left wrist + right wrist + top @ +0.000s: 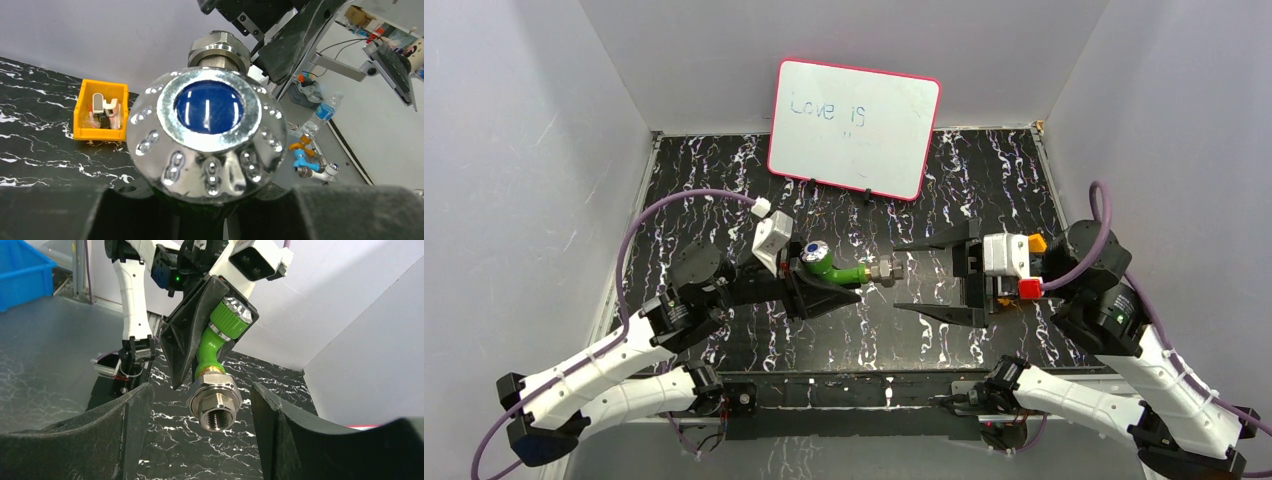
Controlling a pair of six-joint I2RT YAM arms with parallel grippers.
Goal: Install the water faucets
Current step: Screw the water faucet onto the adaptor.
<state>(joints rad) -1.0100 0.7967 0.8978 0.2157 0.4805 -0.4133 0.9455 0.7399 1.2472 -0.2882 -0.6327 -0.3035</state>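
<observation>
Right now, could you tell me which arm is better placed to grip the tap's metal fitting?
Right. The right fingers are open with the metal fitting lined up between them, while the left fingers are shut on the green tap, presenting it.

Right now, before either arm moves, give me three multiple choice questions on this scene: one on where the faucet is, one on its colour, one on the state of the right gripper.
1. Where is the faucet?
A. In the left gripper alone.
B. In the right gripper alone.
C. Clamped by both.

2. What colour is its body?
A. Red.
B. White.
C. Green.

3. How is the right gripper?
A. Shut on the faucet.
B. Open.
C. Out of view.

Answers:
1 A, the left fingers clamp it below the knob.
2 C, green shows between knob and metal fitting.
3 B, the right wrist view shows gaps on both sides of the fitting.
</observation>
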